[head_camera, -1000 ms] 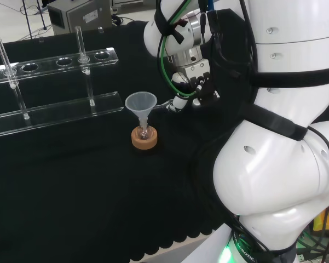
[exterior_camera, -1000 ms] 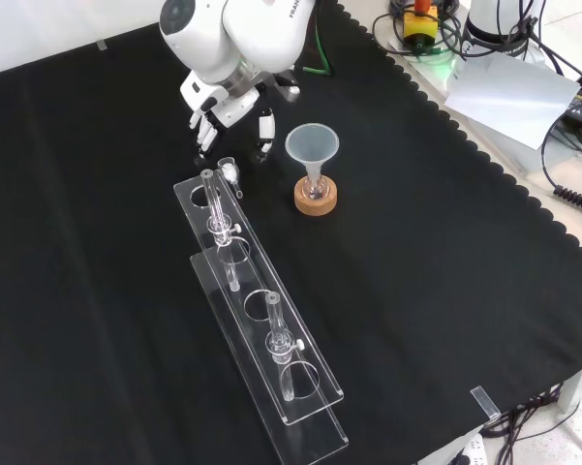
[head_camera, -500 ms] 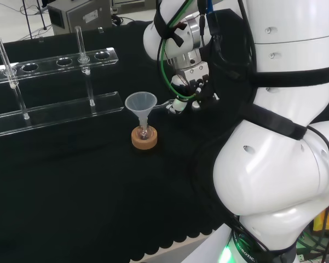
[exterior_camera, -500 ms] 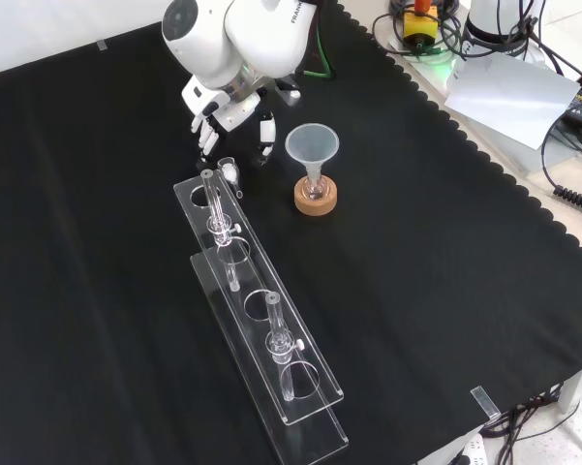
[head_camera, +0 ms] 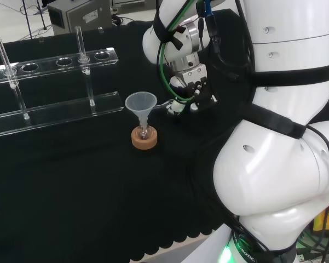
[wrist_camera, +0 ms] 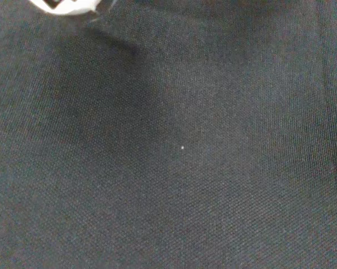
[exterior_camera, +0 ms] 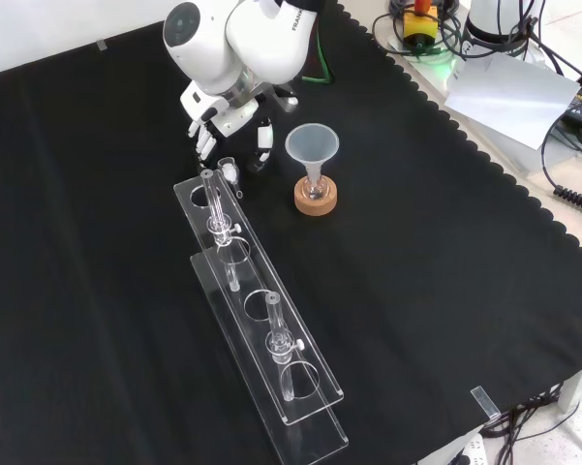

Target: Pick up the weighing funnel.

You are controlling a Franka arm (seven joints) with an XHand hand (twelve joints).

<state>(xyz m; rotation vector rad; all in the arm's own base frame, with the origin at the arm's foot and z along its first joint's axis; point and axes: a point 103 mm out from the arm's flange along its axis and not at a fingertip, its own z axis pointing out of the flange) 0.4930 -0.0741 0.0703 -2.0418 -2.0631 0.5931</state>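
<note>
Your hand hovers near the weighing funnel, fingers apart, empty.
It lies on the cloth beside the rack end; likely light, slick and brittle, so pinch across its scoop.

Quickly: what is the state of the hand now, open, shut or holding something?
Hand: open, fingers relaxed, holding nothing; the weighing funnel is not yet grasped.

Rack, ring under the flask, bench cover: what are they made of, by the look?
Rack: clear glossy plastic, likely acrylic; see-through plates with bright edges.
Ring: cork, matte; tan and grainy.
Bench cover: black woven cloth, matte; the wrist view shows the weave.
</note>
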